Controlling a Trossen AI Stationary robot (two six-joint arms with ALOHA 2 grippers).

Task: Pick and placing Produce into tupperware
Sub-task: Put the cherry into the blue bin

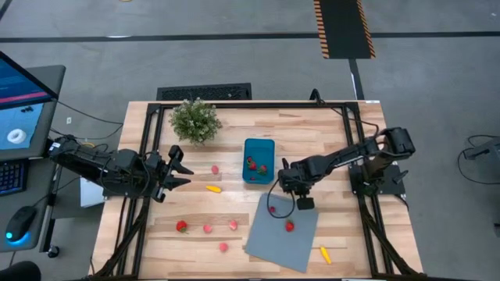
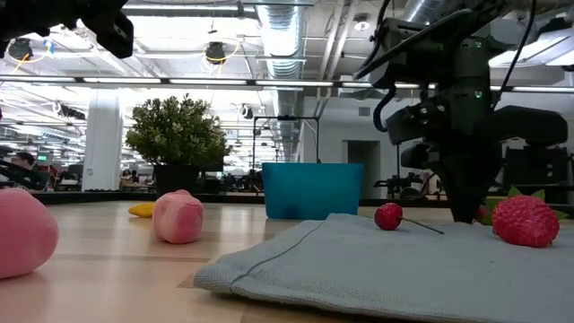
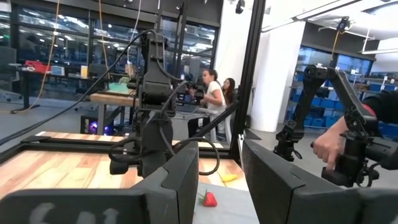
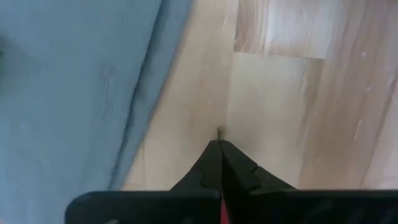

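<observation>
My right claw (image 4: 219,144) is pressed shut, tips pointing down over bare wood right at the edge of the grey-blue sheet (image 1: 281,243). There's a sliver of red between the fingers (image 4: 239,171), but I can't tell what it is! From table height that claw (image 2: 465,212) stands between a little red cherry (image 2: 388,215) with its stem trailing on the sheet and a strawberry (image 2: 525,221) on the same sheet. Just past the sheet's far edge sits the teal tupperware (image 1: 248,145), upright on the surface (image 1: 336,133), with a few red pieces (image 1: 252,162) inside it. A yellow-orange piece (image 1: 324,254) lies on the wood beside the sheet's near corner. Over on the other half, loose produce is scattered: a pink one (image 1: 216,169) and a yellow one (image 1: 212,188) beside the tub, then a strawberry (image 1: 181,226) and three pink pieces (image 1: 208,229) along the near side. My left claw (image 1: 181,173) hangs above the surface's left side, fingers apart, gripping nothing, with the potted plant (image 1: 194,119) behind it at the far edge.
</observation>
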